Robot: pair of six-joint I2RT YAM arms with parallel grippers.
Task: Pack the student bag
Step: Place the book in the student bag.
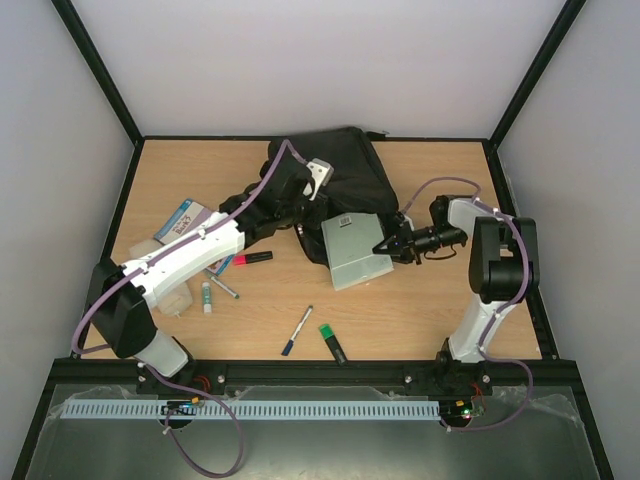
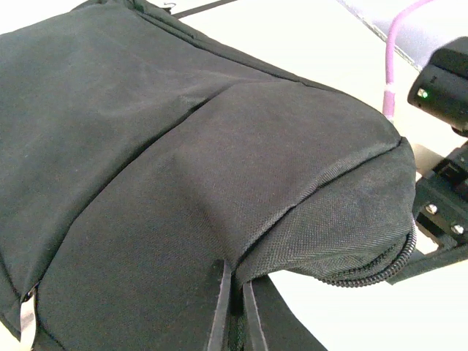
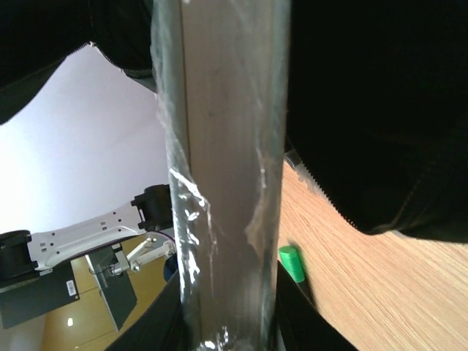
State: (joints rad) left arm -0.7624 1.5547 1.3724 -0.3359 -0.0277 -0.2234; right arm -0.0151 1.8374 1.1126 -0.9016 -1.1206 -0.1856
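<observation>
The student bag (image 1: 345, 170), a large black fabric backpack, lies at the back middle of the table. My left gripper (image 1: 303, 215) is at its near-left edge. In the left wrist view that gripper (image 2: 238, 311) is shut on a fold of the bag (image 2: 183, 146), and the zipper edge is raised to the right. My right gripper (image 1: 387, 245) is shut on a flat grey plastic-wrapped pack (image 1: 352, 250), which lies angled at the bag's mouth. In the right wrist view the pack (image 3: 223, 183) runs up between the fingers (image 3: 157, 322) toward the bag (image 3: 380, 110).
Loose items lie on the left and near part of the table: a blue-and-white booklet (image 1: 180, 218), a pink-capped marker (image 1: 250, 258), a glue stick (image 1: 207, 296), a pen (image 1: 297, 330) and a green marker (image 1: 332, 342). The green marker (image 3: 291, 263) also shows beside the right fingers.
</observation>
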